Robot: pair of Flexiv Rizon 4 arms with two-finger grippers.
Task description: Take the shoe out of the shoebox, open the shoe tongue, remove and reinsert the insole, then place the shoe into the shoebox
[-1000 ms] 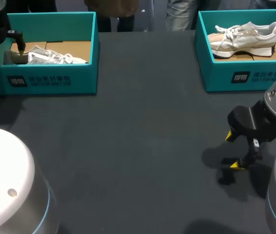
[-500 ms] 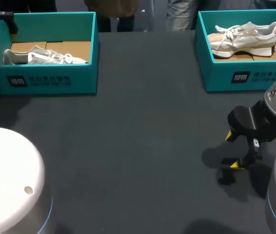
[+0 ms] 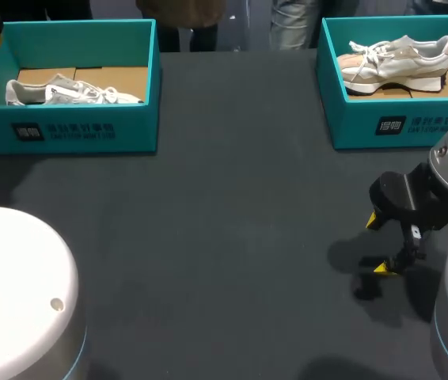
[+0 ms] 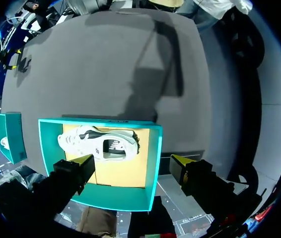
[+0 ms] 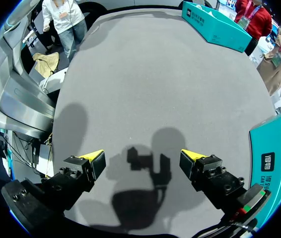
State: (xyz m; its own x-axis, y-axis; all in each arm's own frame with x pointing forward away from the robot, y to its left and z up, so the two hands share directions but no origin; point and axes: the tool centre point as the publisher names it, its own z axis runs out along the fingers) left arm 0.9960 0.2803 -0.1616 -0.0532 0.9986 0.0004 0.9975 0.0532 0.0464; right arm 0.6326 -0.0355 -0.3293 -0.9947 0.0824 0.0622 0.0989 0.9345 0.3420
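Shoebox (image 3: 133, 131), teal cardboard, open-topped, sits at the far left corner of dark grey bench (image 3: 232, 237). Its front wall carries a black printed label (image 3: 64, 131), not read off. The second teal shoebox (image 3: 351, 127) is at the far right corner with the same sort of label and holds a cream lace-up shoe (image 3: 398, 59). A white lace-up shoe (image 3: 70, 93) lies on its side on the first box's brown floor. Above that box hangs the left gripper (image 4: 134, 163), fingers spread wide and holding nothing; the shoe lies ahead between them, untouched. By the right edge, the right gripper (image 5: 142, 157) is low over bare bench, wide open and empty.
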